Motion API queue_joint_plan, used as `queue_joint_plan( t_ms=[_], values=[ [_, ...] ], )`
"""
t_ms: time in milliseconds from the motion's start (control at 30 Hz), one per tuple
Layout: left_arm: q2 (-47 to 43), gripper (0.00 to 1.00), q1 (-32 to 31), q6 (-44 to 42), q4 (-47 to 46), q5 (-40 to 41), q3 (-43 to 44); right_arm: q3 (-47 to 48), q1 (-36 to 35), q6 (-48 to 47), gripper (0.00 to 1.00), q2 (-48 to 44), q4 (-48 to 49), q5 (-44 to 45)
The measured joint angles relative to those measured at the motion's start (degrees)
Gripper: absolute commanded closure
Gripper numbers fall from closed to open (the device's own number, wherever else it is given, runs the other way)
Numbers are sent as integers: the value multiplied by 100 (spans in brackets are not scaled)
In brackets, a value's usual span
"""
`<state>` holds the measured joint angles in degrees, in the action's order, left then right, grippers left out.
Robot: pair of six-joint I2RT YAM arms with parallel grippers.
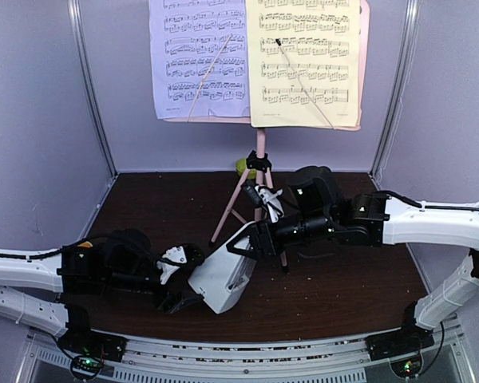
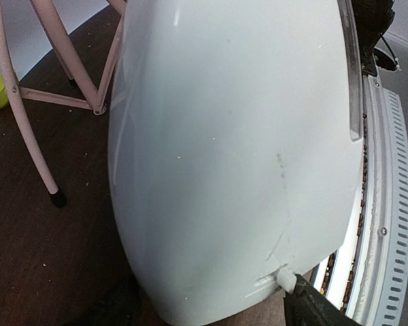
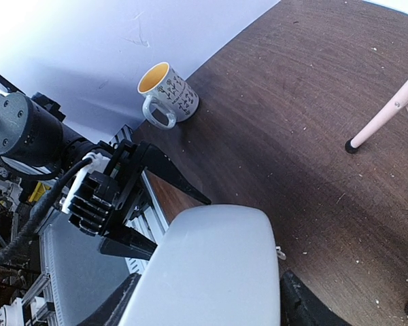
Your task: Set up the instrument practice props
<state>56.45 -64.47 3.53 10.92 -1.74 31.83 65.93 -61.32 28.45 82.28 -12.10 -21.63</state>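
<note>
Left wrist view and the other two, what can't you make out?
1. Left wrist view: the grey cover fills the middle of the frame, hiding the table behind.
2. All views: its walls hide what, if anything, is inside.
3. Top view: the top edge cuts off the sheet-music pages.
4. Top view: the pink stand hides most of the lime-green bowl.

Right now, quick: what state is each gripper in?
Left gripper: open, jaws spread at the lower end of the grey metronome.
Right gripper: closed on the grey metronome, at its upper end.
</note>
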Motion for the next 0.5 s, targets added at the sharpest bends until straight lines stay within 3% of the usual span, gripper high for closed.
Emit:
queue_joint_plan(
  t_ms=[200, 500],
  values=[
    [-31, 23, 0, 20, -63, -39, 0, -42, 0, 2, 85, 0, 39, -7],
    [-31, 35, 0, 90, -127, -44, -9, -66, 4, 9, 85, 0, 44, 2]
  ],
)
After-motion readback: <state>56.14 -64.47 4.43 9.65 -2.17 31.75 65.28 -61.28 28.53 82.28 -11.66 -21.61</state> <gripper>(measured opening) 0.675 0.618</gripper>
